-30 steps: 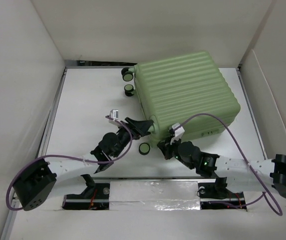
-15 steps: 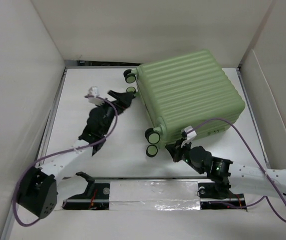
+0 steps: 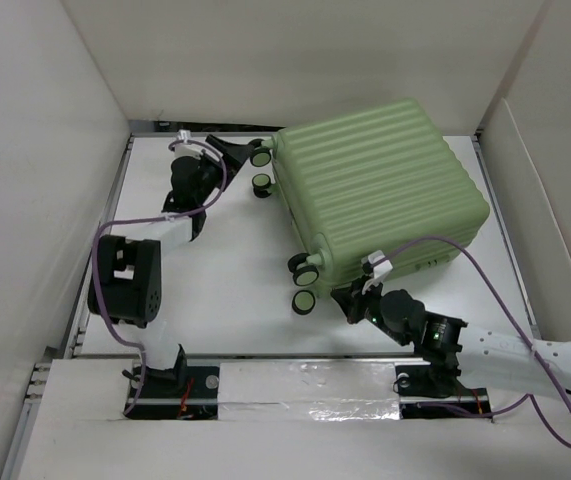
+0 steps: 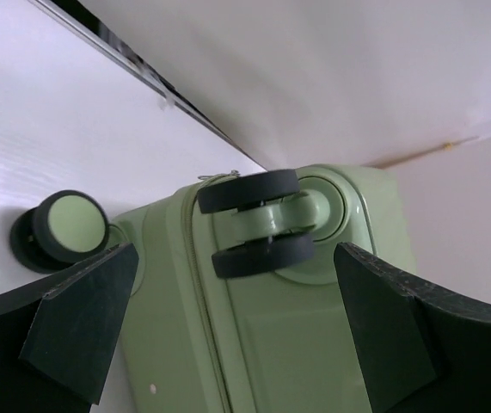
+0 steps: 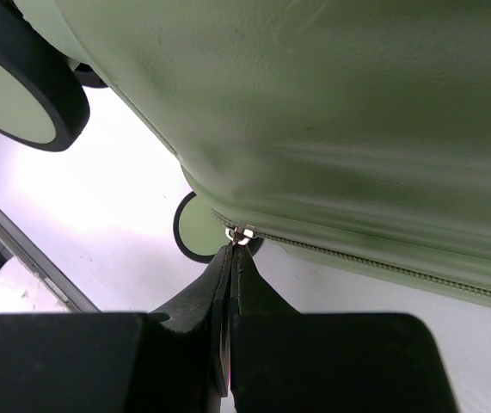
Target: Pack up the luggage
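— What colour is the luggage (image 3: 380, 185)?
— Light green all over, with a shell ribbed in parallel ridges. Its wheels (image 3: 305, 302) are black with pale green hubs.
— And around it?
— White table (image 3: 225, 290), off-white walls (image 3: 25, 120). The left arm (image 3: 125, 280) and right arm (image 3: 415, 322) are black with white links and trail purple cables (image 3: 435, 238). A silver foil strip (image 3: 305, 378) runs along the near edge.

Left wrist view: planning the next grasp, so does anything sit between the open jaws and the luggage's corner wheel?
Nothing visible does: the left gripper, jaws open, faces the wheel of the luggage directly.
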